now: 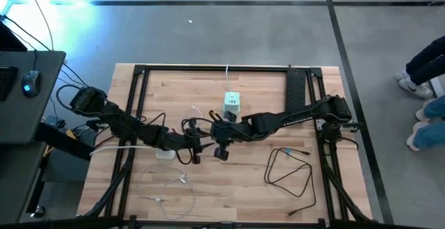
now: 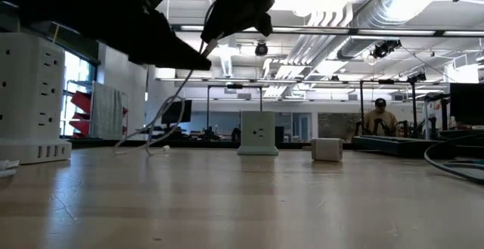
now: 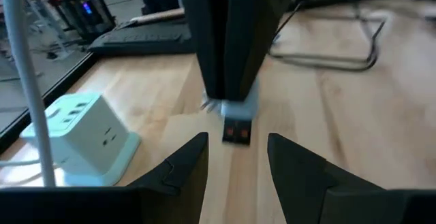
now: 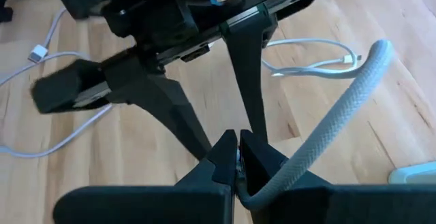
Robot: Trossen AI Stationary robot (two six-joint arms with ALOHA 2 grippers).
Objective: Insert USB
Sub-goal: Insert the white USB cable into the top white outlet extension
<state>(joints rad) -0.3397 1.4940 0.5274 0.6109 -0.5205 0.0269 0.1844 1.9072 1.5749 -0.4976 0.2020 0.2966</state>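
Right tool (image 4: 237, 157), its dark tapered fingers pressed on a silvery USB plug (image 3: 237, 118) with grey braided cable (image 4: 327, 125), hangs over the wooden counter (image 3: 327, 115) between the left tool's (image 3: 235, 157) spread fingers, hiding the plug's upper body.

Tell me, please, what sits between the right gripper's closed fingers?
The right gripper pinches a grey braided cable, ending in the USB plug. The clamped stretch itself is hidden by the fingers.
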